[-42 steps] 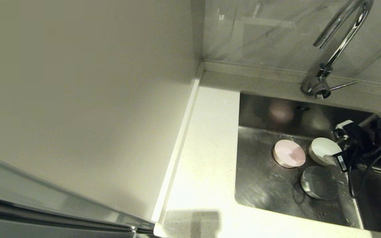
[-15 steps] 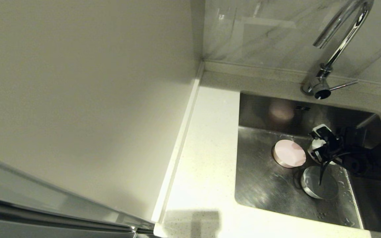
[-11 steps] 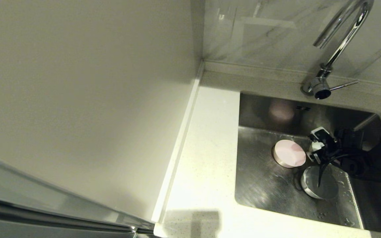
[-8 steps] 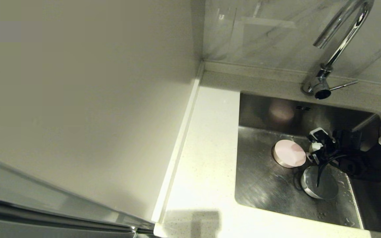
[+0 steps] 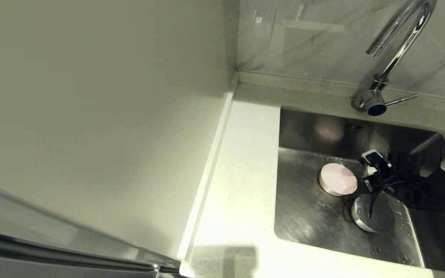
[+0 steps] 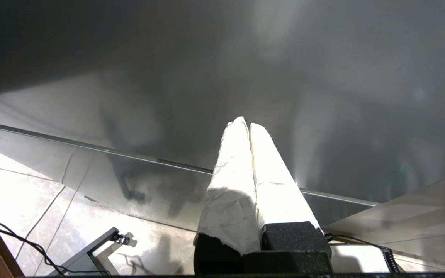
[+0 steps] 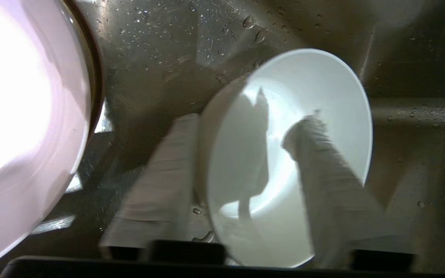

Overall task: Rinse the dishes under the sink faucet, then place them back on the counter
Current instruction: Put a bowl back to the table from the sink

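Note:
In the sink point(image 5: 307, 216), a pale pink bowl point(image 5: 337, 179) rests left of my right gripper point(image 5: 370, 170). That gripper covers most of a white bowl in the head view. In the right wrist view the white bowl point(image 7: 303, 88) stands tilted. My right gripper point(image 7: 245, 123) straddles its rim, one finger outside the wall and the other inside, apart from the wall. The pink bowl point(image 7: 21, 116) lies close beside it. My left gripper point(image 6: 245, 123) is shut on nothing and parked away from the sink. The faucet point(image 5: 396, 50) stands behind the basin.
A round grey bowl point(image 5: 373, 213) sits in front of the right gripper. The white speckled counter point(image 5: 242, 185) runs along the sink's left side, bounded by a pale wall panel point(image 5: 110, 116). Water drops dot the basin floor.
My right gripper has moved left over the white bowl and settled around its rim. Its fingers have drawn closer together. The pink bowl has stayed put.

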